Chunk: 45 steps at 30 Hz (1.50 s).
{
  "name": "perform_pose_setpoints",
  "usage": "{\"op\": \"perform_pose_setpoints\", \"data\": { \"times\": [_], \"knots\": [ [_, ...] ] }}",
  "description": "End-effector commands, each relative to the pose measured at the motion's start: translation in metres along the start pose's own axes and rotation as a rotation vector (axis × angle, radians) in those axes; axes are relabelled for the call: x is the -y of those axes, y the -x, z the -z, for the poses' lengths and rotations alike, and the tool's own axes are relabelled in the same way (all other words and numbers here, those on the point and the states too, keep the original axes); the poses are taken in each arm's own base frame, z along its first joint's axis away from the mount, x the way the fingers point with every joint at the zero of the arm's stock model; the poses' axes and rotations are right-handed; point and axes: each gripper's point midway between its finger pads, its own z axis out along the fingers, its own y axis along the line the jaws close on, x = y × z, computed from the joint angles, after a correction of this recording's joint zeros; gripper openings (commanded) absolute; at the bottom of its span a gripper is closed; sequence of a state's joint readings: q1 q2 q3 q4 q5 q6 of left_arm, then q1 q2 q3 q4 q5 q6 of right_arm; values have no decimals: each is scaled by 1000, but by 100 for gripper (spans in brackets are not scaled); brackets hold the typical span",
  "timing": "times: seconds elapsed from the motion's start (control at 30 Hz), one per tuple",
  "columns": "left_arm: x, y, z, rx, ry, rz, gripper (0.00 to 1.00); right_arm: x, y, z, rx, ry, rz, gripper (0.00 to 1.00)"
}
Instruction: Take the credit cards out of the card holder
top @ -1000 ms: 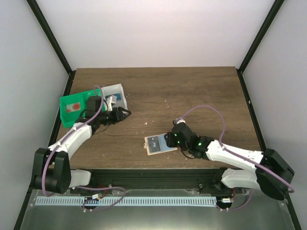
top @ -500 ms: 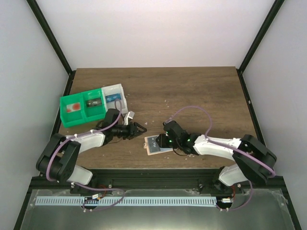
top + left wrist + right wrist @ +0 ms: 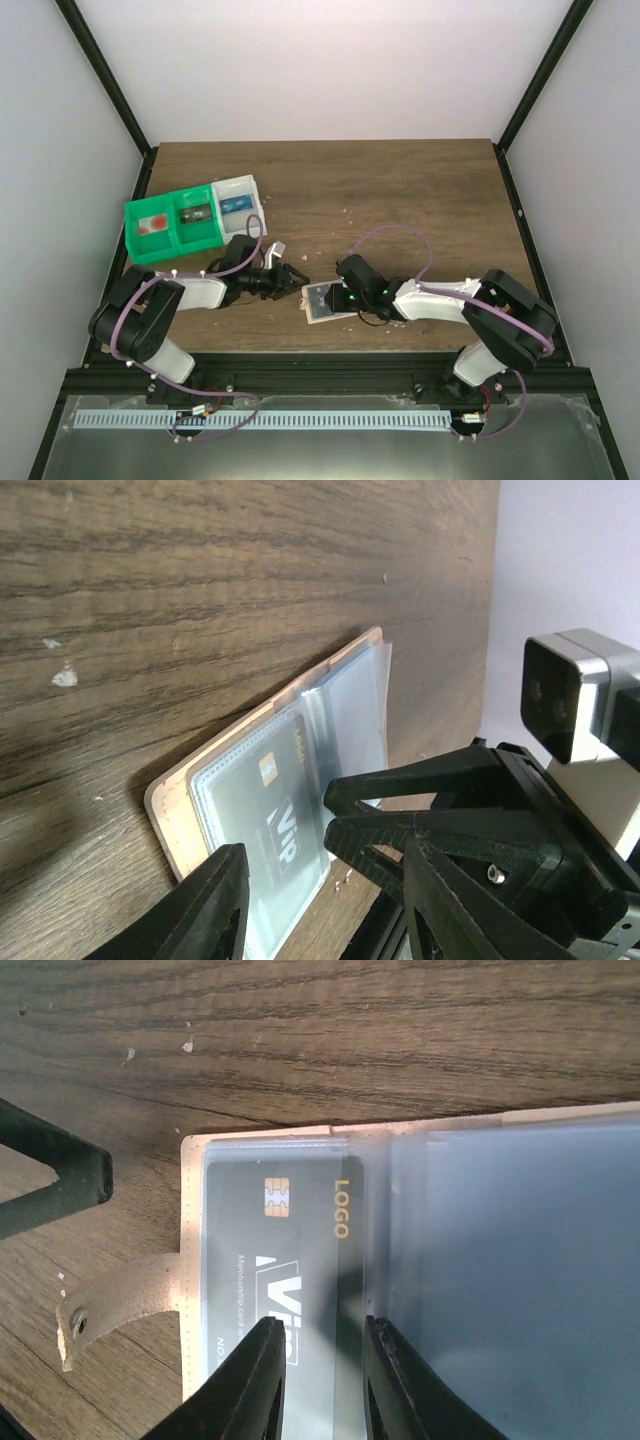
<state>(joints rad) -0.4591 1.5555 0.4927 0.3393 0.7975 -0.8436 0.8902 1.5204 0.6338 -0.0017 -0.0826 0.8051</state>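
Extraction step, at its opening stage. The card holder (image 3: 328, 301) lies open on the wooden table (image 3: 400, 200) near its front edge, between the two arms, with its snap tab (image 3: 110, 1300) pointing away from the spine. A dark credit card (image 3: 275, 1260) with a gold chip and the prints "LOGO" and "VIP" sits fully inside a clear plastic pocket. The neighbouring pocket (image 3: 510, 1290) looks bluish, and its contents cannot be told. The right gripper (image 3: 320, 1335) is over the holder with its jaws drawn narrow and its tips at the card's inner edge. Whether they pinch the card, the plastic or nothing cannot be told. The left gripper (image 3: 297, 277) is just beside the holder's left edge, its jaws partly apart and holding nothing. The next move probably calls for one claw to pin the tan sleeve while the other slides the card out along the pocket's opening. At rear left, well apart, a green bin (image 3: 170, 248) holds a pale item with an orange mark in one compartment and a dark item in the other. The adjoining white bin (image 3: 235, 181) holds a blue object.
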Motion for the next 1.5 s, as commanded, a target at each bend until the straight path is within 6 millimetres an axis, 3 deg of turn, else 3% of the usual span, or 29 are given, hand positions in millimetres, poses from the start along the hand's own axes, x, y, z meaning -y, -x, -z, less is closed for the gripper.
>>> {"op": "perform_pose_setpoints", "data": {
  "times": [0.0,0.2,0.67,1.07,1.47],
  "knots": [
    [-1,-2,-2,-2,-10,-4,46,2,7,0,22,-9,-3,24],
    [2,-2,-4,-1,-18,-2,47,6,6,-2,21,-26,5,23],
    [-14,-7,-18,-19,22,20,45,17,-9,-9,-28,-47,9,19],
    [-22,-6,-21,-24,68,0,43,6,-7,-17,-43,22,3,8],
    [-3,8,-14,19,75,-56,43,-9,-4,-17,-50,145,-47,3]
  ]
}}
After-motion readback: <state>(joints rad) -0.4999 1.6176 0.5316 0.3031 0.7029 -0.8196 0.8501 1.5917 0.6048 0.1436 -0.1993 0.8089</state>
